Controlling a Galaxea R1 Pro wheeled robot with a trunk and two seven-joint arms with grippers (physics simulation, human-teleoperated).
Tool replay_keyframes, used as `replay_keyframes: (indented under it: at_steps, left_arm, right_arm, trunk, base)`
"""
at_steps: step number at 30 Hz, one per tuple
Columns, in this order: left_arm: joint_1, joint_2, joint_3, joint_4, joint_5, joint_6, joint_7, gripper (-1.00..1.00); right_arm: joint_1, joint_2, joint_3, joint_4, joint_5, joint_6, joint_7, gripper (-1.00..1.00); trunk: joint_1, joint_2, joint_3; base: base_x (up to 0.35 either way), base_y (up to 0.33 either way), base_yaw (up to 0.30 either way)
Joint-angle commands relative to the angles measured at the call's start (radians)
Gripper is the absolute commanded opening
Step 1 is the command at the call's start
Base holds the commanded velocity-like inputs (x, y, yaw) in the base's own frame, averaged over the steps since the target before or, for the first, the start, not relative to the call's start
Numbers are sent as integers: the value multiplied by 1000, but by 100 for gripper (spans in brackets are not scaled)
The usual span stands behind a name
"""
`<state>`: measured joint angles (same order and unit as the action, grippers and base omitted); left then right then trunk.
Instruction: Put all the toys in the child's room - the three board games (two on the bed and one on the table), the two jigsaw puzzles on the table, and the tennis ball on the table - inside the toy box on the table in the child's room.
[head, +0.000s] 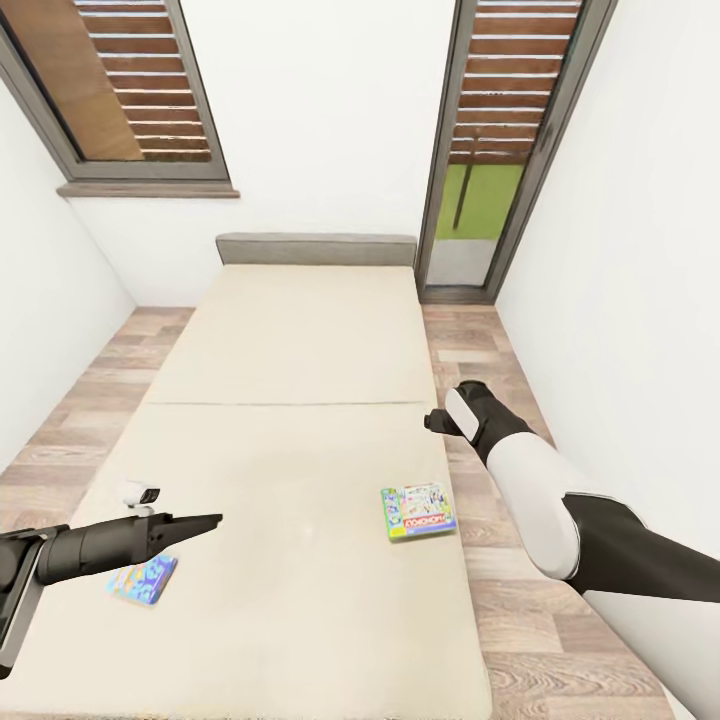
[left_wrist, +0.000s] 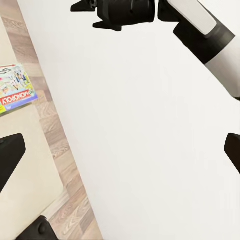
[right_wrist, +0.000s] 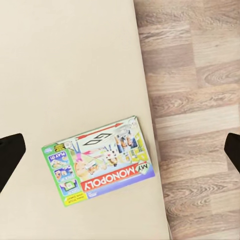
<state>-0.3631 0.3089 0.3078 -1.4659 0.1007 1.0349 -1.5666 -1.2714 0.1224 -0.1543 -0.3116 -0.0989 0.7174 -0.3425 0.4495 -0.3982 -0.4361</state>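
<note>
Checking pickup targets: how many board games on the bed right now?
2. The Monopoly box lies near the bed's right edge; a small blue game lies near the left edge, partly under the left gripper. None hidden, apparently.

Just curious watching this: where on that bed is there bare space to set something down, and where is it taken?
The bed is bare from the headboard down past its middle seam. Lower down, the Monopoly box sits by one edge and the small blue game by the other, under the left gripper; bare mattress lies between them.

Before me the beige bed (head: 290, 400) carries two board games, the Monopoly box (head: 418, 511) flat near its right edge and a smaller blue box (head: 143, 580) near its left.
</note>
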Motion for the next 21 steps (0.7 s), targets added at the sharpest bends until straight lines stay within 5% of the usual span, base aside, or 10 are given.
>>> replay_keyframes:
  at_steps: [1, 21]
  left_arm:
    - [-1, 0, 0, 0, -1, 10, -4, 100]
    - [0, -1, 3, 5, -1, 9, -4, 100]
  right_arm:
    - [-1, 0, -2, -1, -10, 1, -9, 100]
    - [3, -1, -1, -1, -10, -7, -9, 100]
  trunk:
    - [0, -2, -3]
    - [0, -2, -36]
  base:
    - [0, 0, 0]
    - [0, 0, 0]
